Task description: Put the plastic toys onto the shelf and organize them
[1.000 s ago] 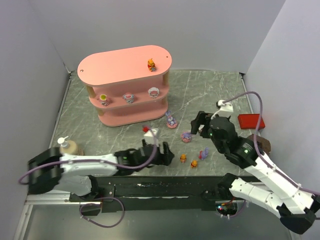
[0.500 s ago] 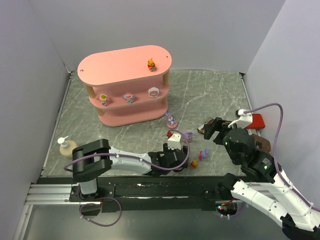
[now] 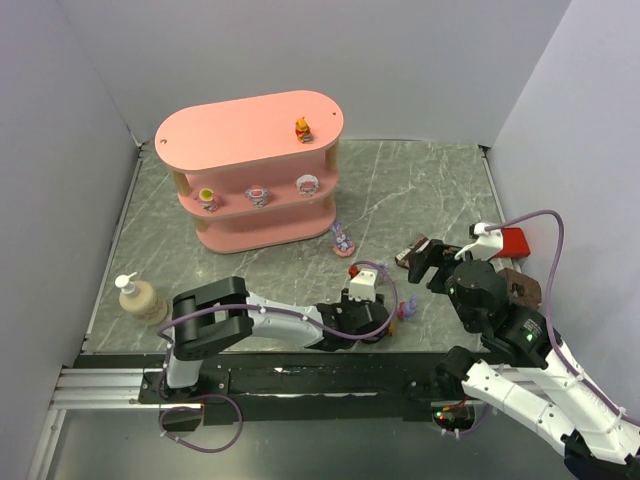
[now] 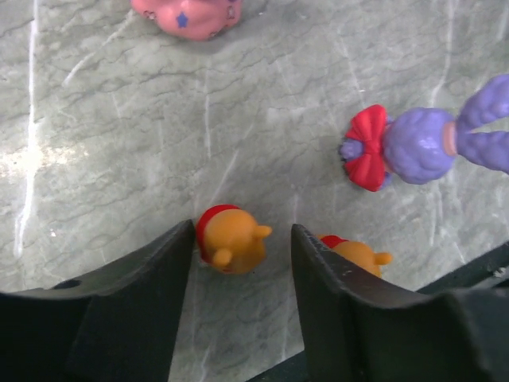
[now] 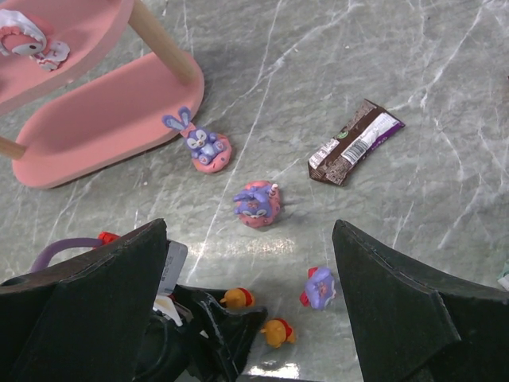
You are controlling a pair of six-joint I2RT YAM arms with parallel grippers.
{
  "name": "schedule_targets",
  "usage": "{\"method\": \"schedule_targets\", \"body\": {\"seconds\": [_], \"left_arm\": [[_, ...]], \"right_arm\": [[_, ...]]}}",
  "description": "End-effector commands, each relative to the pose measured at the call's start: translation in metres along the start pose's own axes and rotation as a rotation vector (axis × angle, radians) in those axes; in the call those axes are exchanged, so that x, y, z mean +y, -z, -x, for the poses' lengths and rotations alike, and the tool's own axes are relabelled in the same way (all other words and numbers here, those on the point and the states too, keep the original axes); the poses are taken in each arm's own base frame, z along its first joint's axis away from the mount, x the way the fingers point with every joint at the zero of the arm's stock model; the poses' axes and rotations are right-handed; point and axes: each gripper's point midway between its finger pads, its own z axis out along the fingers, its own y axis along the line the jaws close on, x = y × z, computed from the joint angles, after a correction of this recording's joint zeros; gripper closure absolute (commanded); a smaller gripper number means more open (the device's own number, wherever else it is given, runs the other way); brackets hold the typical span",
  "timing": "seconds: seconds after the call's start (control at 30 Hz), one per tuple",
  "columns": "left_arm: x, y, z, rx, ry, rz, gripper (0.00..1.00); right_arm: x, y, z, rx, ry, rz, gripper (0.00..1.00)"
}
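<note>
My left gripper [image 4: 242, 239] is open and low over the floor, with one orange-yellow bear [image 4: 231, 239] lying between its fingers, close to the left one. A second bear [image 4: 358, 256] lies just outside the right finger. A purple toy with a red bow [image 4: 413, 147] lies further off. In the top view the left gripper [image 3: 370, 320] hides one bear and part of the other. My right gripper [image 5: 246, 239] is open wide and empty, held above the toys. The pink shelf [image 3: 250, 130] carries one bear [image 3: 302, 128] on top and three pink-white toys [image 3: 257, 194] on its middle tier.
Two purple toys on pink bases [image 5: 256, 204] [image 5: 203, 143] lie between the shelf and the grippers. A brown snack bar [image 5: 354, 151] lies to their right. A red box [image 3: 510, 241] sits at the right wall, a soap bottle [image 3: 140, 297] at the left.
My left gripper has swung right across the floor and now straddles one orange bear. My right gripper has pulled back to the right, uncovering the snack bar.
</note>
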Motion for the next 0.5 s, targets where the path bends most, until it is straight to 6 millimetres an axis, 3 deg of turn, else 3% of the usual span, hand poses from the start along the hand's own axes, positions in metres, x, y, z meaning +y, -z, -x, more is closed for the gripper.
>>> {"method": "schedule_targets", "body": {"seconds": [0.0, 0.17, 0.3, 0.47], "left_arm": [[0.003, -0.003, -0.003, 0.001, -0.019, 0.041, 0.51], [0.005, -0.004, -0.004, -0.004, -0.025, 0.047, 0.63], [0.008, -0.001, 0.000, -0.014, -0.040, 0.056, 0.79], [0.004, 0.012, 0.015, -0.027, -0.075, 0.024, 0.94]], "right_arm": [[-0.001, -0.001, 0.004, -0.021, -0.011, -0.009, 0.09], [0.000, -0.004, 0.002, -0.020, -0.008, -0.008, 0.09], [0.000, -0.005, 0.002, -0.018, -0.006, -0.015, 0.09], [0.002, -0.006, 0.002, -0.016, -0.008, -0.012, 0.09]]}}
